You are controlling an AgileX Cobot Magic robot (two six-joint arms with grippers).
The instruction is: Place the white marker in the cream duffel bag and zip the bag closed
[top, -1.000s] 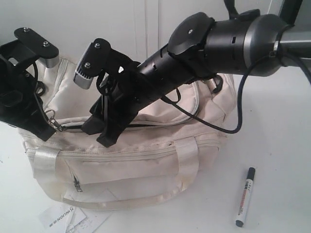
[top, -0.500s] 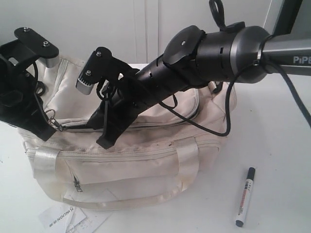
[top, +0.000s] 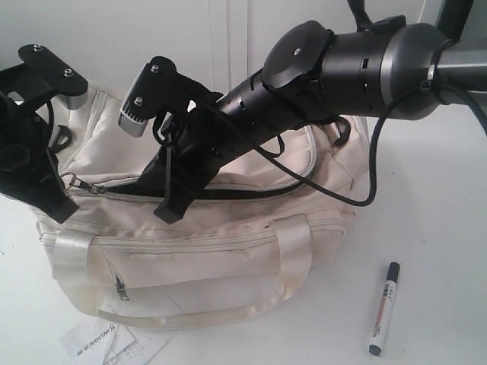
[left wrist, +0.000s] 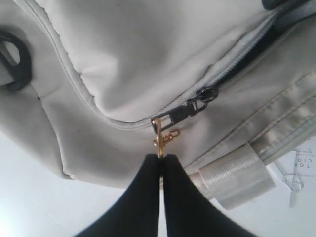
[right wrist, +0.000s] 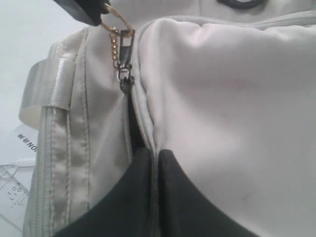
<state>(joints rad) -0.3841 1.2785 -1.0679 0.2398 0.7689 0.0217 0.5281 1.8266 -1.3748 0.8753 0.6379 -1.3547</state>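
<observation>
The exterior view looks from in front of and above the bag (top: 228, 251), tilted down. It is near enough that the bag fills most of the frame, with the marker (top: 383, 308) at lower right. The left wrist view looks along the left gripper (left wrist: 161, 159), very close to the zip pull (left wrist: 165, 134). The right wrist view looks along the right gripper (right wrist: 154, 154) up the bag's zip line, equally close. All three views share the zip pull.

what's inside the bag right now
The bag shows only a dark slit through its part-open top zip; the rest of the inside is covered by fabric. The marker lies outside, on the table beside it.
</observation>
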